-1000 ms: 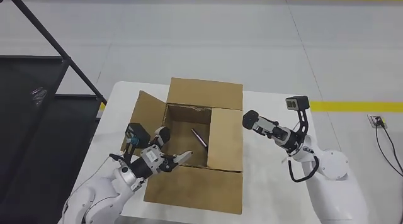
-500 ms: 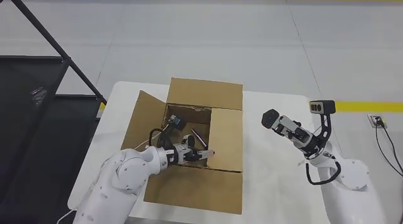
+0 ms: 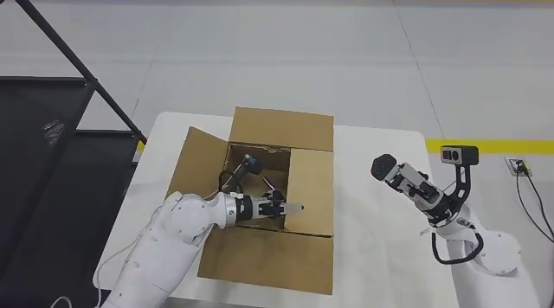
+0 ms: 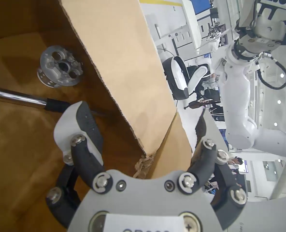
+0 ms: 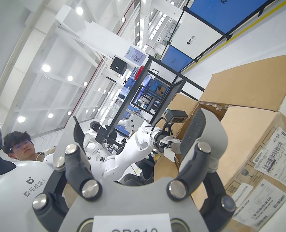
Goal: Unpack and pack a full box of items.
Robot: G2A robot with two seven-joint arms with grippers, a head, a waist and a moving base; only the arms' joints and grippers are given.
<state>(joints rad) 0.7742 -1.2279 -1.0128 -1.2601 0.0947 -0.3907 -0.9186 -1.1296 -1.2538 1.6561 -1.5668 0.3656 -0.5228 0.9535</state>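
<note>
Box (image 3: 264, 260) flap (image 4: 114, 37) edge runs between spread left jaws, apparently untouched.

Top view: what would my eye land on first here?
The open cardboard box on the white table, with the left gripper open and low in its mouth. Inside lie a chrome rod and a round metal part; the right gripper hangs open beside the box.
</note>
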